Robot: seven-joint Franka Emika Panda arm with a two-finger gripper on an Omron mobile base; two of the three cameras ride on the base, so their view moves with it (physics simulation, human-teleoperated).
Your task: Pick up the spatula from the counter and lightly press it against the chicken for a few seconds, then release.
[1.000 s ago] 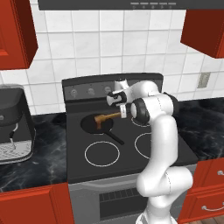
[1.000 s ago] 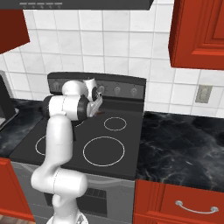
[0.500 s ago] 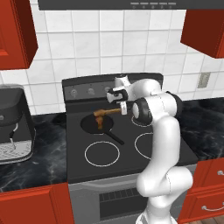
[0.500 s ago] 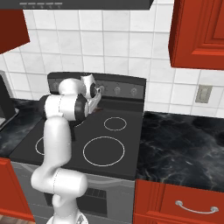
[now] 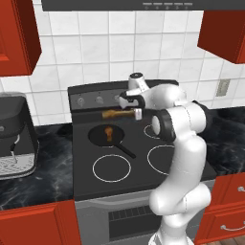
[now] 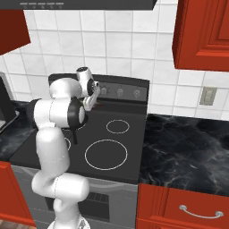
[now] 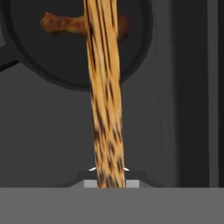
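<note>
Left base view, gripper point(image 5: 136, 113): above the pan point(image 5: 98, 139) and off its right-hand rim, closed on one end of the spatula point(image 5: 117, 114).
Left base view, spatula: held about level, its blade reaching out over the pan. It has been lifted clear of the food, so the press looks already done.
Left base view, chicken point(image 5: 109, 131): lying in the middle of the pan, on the stove point(image 5: 86, 184)'s rear left ring, below the spatula's free end.
Right base view, gripper point(image 6: 92, 99): mostly behind the arm's own links, near the stove's back panel. The pan is mostly hidden here.
Hand view, spatula point(image 7: 105, 96): a striped wooden shaft running straight away from the camera and crossing over the pan point(image 7: 43, 59).
Hand view, chicken point(image 7: 61, 24): inside the pan, just left of the shaft and partly covered by it.
Hand view, grip: the jaws are pinched tight on the handle, no gap showing either side.
Why held so: probably being lifted away from the chicken after the press.
</note>
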